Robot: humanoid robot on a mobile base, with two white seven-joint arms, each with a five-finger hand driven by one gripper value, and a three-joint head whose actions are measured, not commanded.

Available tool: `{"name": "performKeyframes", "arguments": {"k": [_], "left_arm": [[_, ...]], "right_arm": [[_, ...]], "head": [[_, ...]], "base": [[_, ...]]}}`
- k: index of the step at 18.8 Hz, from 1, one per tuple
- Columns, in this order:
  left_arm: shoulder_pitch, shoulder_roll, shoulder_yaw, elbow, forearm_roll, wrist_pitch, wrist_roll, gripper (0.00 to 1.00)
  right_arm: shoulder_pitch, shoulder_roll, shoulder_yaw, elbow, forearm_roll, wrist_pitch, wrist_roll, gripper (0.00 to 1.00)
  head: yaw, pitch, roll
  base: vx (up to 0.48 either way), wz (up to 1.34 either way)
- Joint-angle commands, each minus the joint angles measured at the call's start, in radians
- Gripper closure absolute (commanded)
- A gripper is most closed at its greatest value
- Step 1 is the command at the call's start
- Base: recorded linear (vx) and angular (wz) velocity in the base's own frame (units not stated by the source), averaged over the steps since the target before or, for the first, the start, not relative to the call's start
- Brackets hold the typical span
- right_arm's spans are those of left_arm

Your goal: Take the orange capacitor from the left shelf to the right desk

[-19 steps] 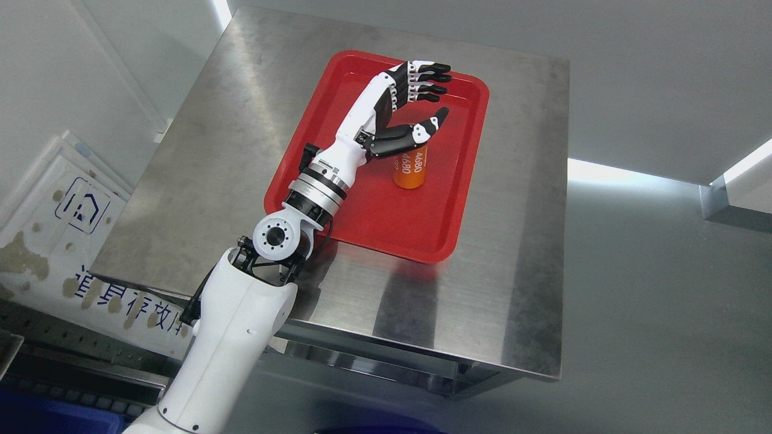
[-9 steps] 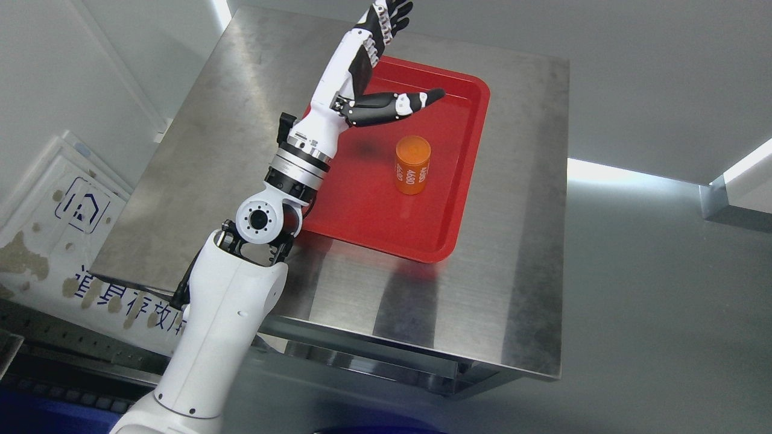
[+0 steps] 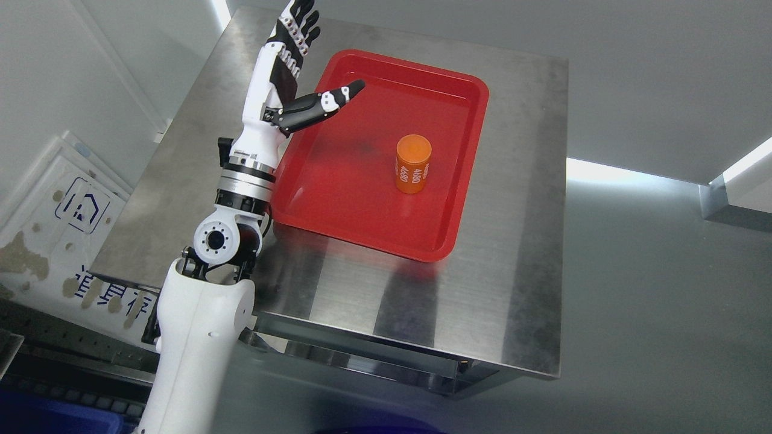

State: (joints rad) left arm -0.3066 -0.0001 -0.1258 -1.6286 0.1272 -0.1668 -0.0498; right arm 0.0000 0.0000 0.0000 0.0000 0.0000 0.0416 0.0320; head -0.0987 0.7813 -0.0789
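Seen from above and at a slant, the steel desk (image 3: 482,283) fills most of the head view; its near edge overhangs a lower frame that is only partly visible, and its near left corner is visible to the left of the robot's arm. Streaked reflections on the brushed top make the surface hard to read in places.

Left arm (image 3: 199,325): enters from the lower left, its shoulder end cut off by the bottom edge. It rises over the desk's left side, the forearm just left of the left rim of the tray.

Red tray (image 3: 362,211): rectangular with rounded corners, lying flat on the desk top. Part of its left rim is covered by the wrist and thumb.

Left hand (image 3: 283,72): raised above the desk's far left part, fingers extended and spread, grasping nothing. The fingertips (image 3: 301,15) reach the top edge of the picture, where they are partly cropped. The thumb (image 3: 319,103) sticks out sideways over the tray's left rim.

Orange capacitor (image 3: 413,164): a short cylinder standing upright inside the tray, right of the tray's middle, well apart from the hand. White print runs down its side but is inverted and hard to read with certainty.

Signboard (image 3: 66,211): white with blue markings, at the left edge below desk level; it is stained, partly cut off, and partly covered by the arm.
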Motion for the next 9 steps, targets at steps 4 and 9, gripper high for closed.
{"name": "performKeyframes", "arguments": {"k": [4,9], "left_arm": [[0.103,0.018,0.147,-0.027,0.0,0.065,0.008,0.01],[0.124,0.018,0.135,-0.027,-0.073,0.079,0.005,0.01]], "right_arm": [[-0.001,-0.017,-0.011,-0.034,0.0,0.001,0.0,0.0],[-0.001,-0.017,-0.011,-0.034,0.0,0.001,0.0,0.0]], "head": [[0.0,0.0,0.0],[0.0,0.0,0.0]], "base": [[0.0,0.01],[0.0,0.0]]}}
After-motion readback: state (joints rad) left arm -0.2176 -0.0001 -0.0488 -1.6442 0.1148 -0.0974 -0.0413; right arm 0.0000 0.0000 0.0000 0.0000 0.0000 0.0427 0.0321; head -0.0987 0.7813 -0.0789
